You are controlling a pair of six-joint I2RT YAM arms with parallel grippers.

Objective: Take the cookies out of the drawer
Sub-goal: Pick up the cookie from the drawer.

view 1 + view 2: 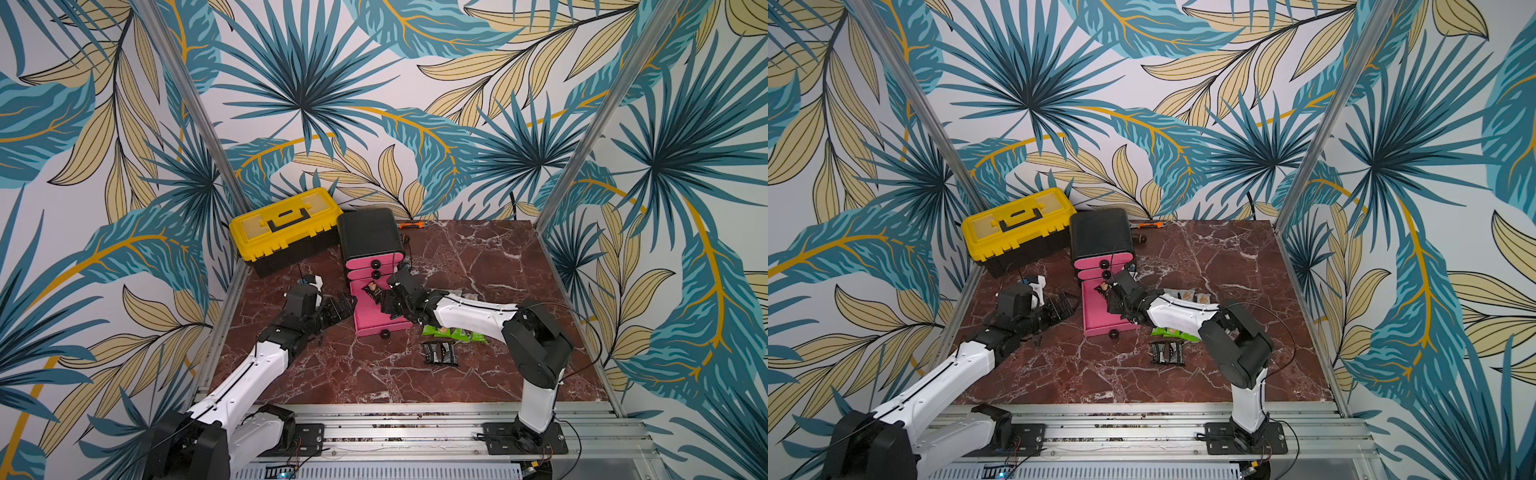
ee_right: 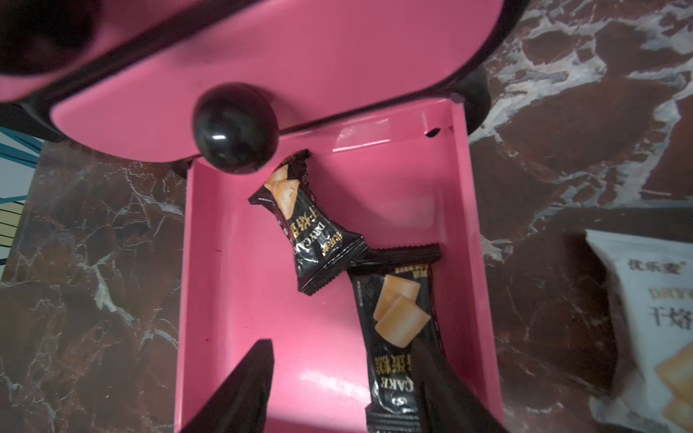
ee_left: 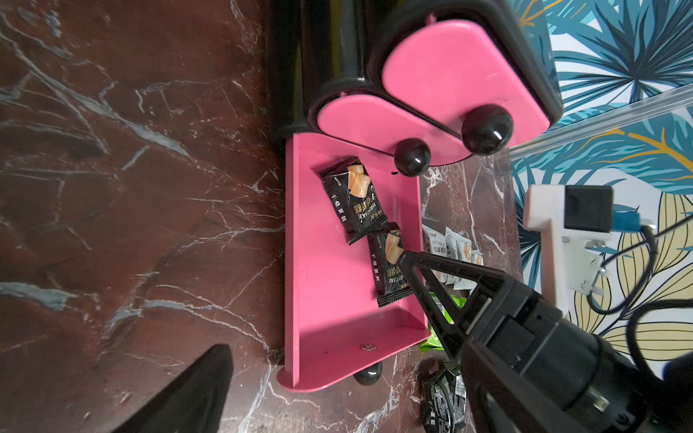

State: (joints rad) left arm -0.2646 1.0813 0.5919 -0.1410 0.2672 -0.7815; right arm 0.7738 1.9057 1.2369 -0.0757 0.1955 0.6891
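**Status.** The pink drawer (image 2: 232,262) is pulled out of the black cabinet (image 1: 370,232) onto the table (image 1: 478,257). 2 black cookies lie in it: the near packet (image 2: 397,330) and the far packet (image 2: 303,232), their crimped ends overlapping. White packets (image 1: 461,296), green packets (image 1: 453,333) and black packets (image 1: 440,353) lie on the table beside the drawer.

**Right tool** (image 2: 341,345). It is lowered into the drawer with the jaws partly apart and clamped on nothing. The near packet sits between the jaws, and 1 finger overlaps its edge.

**Left tool** (image 1: 343,305). It is just beside the drawer's side wall; contact cannot be confirmed. Its 2 visible fingers sit far off centre, so the jaws read as apart and empty.

**Fault risks.**
1. The finger that overlaps the packet may trap only a fold of the glossy wrapper, and the packet may slip out on lifting.
2. The overlapped ends may drag the far packet along or flip it.
3. The closing jaws may shove the packet against the drawer wall.
4. The far packet lies partly under the knob (image 2: 234,127) of the drawer above, which limits a vertical approach.
5. The light drawer may slide if it is not braced.
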